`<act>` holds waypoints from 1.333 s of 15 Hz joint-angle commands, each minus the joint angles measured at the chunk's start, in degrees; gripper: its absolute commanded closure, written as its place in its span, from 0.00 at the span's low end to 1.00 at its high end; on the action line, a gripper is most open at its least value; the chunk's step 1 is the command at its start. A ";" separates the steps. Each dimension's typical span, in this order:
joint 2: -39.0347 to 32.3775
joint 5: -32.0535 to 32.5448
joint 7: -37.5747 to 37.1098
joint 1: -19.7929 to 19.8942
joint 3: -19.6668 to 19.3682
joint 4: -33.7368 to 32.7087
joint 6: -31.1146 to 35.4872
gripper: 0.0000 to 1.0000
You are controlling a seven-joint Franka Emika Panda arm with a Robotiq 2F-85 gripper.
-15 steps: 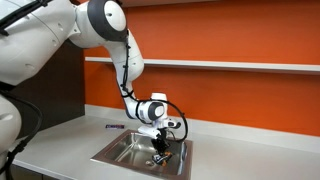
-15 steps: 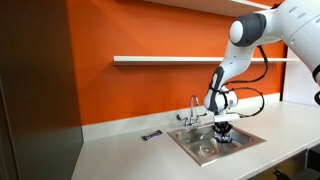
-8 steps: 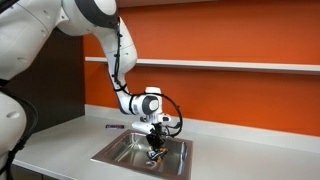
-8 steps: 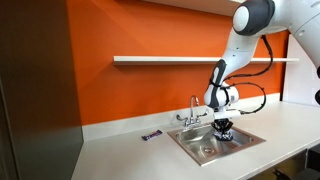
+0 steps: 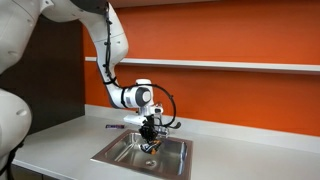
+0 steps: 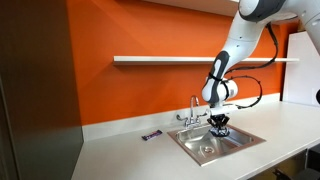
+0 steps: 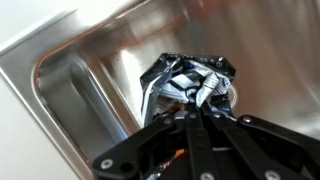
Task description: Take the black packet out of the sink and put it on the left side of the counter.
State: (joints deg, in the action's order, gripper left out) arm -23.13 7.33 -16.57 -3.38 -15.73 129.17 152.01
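My gripper (image 7: 196,108) is shut on the black packet (image 7: 190,78), a crumpled black and silver wrapper that sticks out past the fingertips. In both exterior views the gripper (image 5: 150,138) (image 6: 220,126) hangs over the steel sink (image 5: 110,158) (image 6: 190,151) with the packet (image 5: 152,147) (image 6: 220,132) held just above the basin. The wrist view looks down into the sink basin (image 7: 90,90). The counter (image 5: 60,145) lies beside the sink.
A small dark wrapper (image 5: 115,126) (image 6: 152,135) lies on the counter beside the sink. A faucet (image 6: 193,108) stands at the sink's back edge. A white shelf (image 5: 250,66) (image 6: 160,60) runs along the orange wall above.
The gripper has risen out of the basin with the packet in it and shifted sideways toward the small wrapper's side of the sink.
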 commanded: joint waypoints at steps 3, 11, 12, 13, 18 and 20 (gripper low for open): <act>6.62 5.18 -3.43 -2.80 0.49 4.37 -2.09 0.99; 9.99 5.91 -2.40 -5.28 6.87 6.38 -2.97 0.99; 10.11 5.72 -2.05 -5.55 7.88 6.43 -3.24 0.99; 10.10 5.72 -1.92 -5.93 8.78 6.45 -3.35 0.99; 9.18 5.39 -0.72 -8.06 13.58 5.74 -4.65 0.99; 8.72 5.01 -0.03 -8.91 15.49 5.46 -5.03 0.99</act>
State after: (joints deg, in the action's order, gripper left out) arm -15.16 11.63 -17.76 -11.67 -2.64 134.70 149.28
